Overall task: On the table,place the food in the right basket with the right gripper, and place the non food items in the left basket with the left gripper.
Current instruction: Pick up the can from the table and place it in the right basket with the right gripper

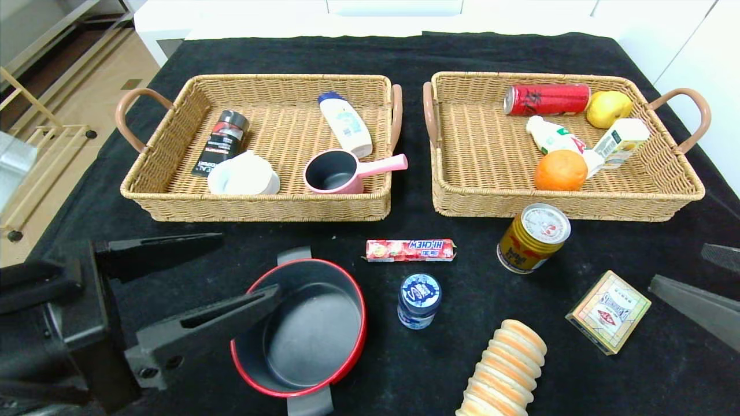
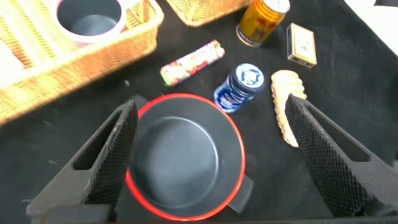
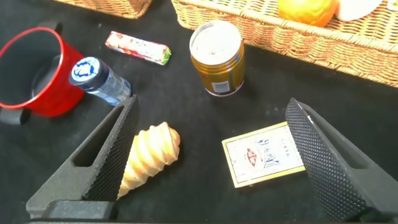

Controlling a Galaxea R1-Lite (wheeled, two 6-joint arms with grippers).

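My left gripper (image 1: 250,264) is open and hovers over the near-left side of a red-rimmed pot (image 1: 300,329); in the left wrist view (image 2: 211,112) the pot (image 2: 180,155) lies between the spread fingers. My right gripper (image 1: 676,266) is open and empty at the right edge, above a yellow-edged box (image 1: 608,312) and a ridged bread roll (image 1: 506,370); both show in the right wrist view (image 3: 211,106). On the cloth lie a Hi-Chew stick (image 1: 410,250), a blue-capped bottle (image 1: 419,300) and a gold can (image 1: 532,237).
The left basket (image 1: 254,205) holds a pink pan, a white cup, a white bottle and a dark packet. The right basket (image 1: 566,208) holds a red can, an orange, a lemon, a small bottle and a carton. The table has a black cloth.
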